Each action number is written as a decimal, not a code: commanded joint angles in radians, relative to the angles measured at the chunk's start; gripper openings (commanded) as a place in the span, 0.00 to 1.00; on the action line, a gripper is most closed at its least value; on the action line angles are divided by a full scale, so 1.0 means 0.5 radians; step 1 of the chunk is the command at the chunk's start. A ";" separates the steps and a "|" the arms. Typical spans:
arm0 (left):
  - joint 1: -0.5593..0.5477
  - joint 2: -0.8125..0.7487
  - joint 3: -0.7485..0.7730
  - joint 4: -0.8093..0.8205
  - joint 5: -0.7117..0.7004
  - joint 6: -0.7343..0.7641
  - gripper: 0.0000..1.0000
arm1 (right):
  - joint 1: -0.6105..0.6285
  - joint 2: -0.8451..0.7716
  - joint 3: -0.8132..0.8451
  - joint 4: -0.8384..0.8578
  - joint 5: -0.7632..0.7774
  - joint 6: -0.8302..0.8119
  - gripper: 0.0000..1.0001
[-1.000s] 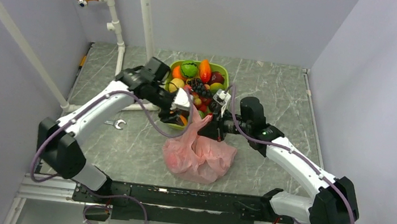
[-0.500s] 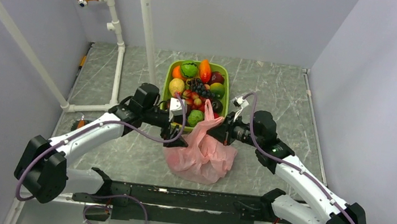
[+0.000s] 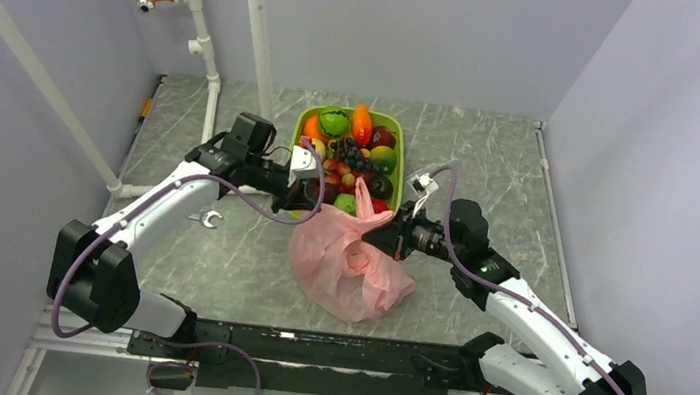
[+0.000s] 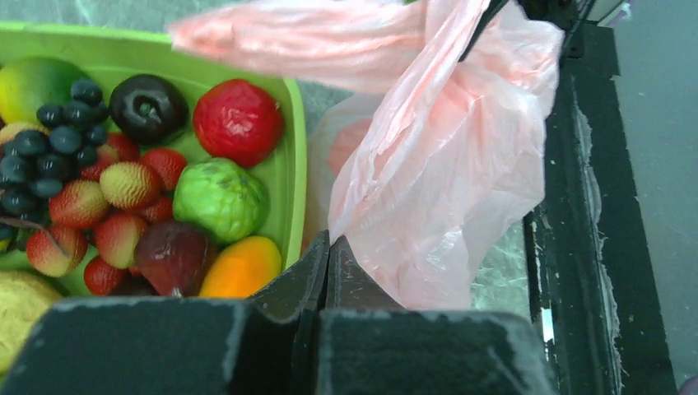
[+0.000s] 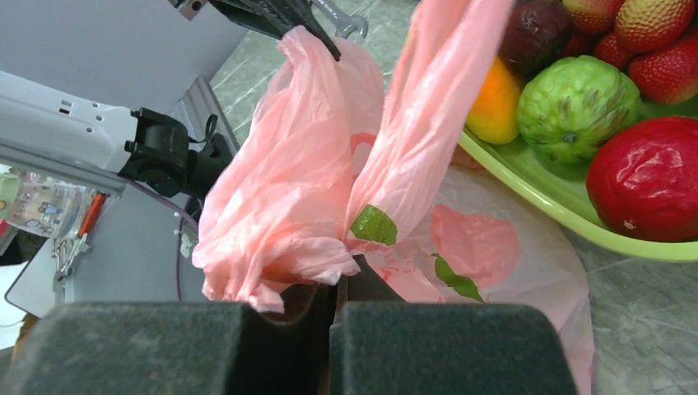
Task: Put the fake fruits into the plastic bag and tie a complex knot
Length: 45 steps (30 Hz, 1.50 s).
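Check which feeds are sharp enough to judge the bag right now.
Top external: evenly lit, sharp, plastic bag clear. Left wrist: bag strip across the top smeared, fake fruits crisp. Right wrist: right end effector blurred up close, bag folds sharp, glare on the red fruit.

No word, brand, number or sign can be read in any view. The thin crinkly translucent pink plastic bag [image 5: 284, 197] carries printed patches in green and red. They are crumpled into its folds and form no legible letters. A pale sticker-like patch [image 5: 29, 202] at the left edge of the right wrist view bears tiny marks, too small and blurred to make out.
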 commanded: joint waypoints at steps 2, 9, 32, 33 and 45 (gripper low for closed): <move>-0.031 0.023 0.165 -0.370 0.251 0.378 0.36 | 0.012 0.056 0.051 0.117 -0.106 -0.045 0.00; -0.143 -0.177 0.017 0.246 0.281 -0.164 0.63 | 0.013 0.133 0.109 0.138 -0.249 -0.237 0.00; 0.034 -0.718 -0.083 0.211 0.109 -0.084 1.00 | -0.036 0.125 0.224 -0.088 -0.171 -0.371 0.00; -0.036 -0.724 -0.078 0.288 0.012 -0.162 0.99 | -0.045 0.128 0.232 -0.088 -0.157 -0.352 0.00; -0.337 -0.684 -0.542 0.632 -0.895 -0.576 0.94 | -0.176 0.042 0.181 0.110 -0.330 -0.130 0.00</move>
